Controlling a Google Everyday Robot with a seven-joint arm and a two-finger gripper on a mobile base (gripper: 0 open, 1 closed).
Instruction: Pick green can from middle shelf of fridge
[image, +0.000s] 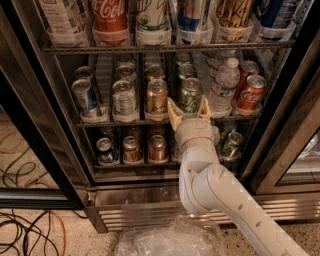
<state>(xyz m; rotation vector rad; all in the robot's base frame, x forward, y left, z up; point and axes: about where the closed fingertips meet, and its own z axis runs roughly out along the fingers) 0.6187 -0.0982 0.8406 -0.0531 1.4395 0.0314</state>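
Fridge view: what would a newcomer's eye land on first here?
The white arm rising from bottom right draws the eye first. Its gripper is open on either side of the green can at the front of the middle shelf. Next comes the red Coke can at that shelf's right end.
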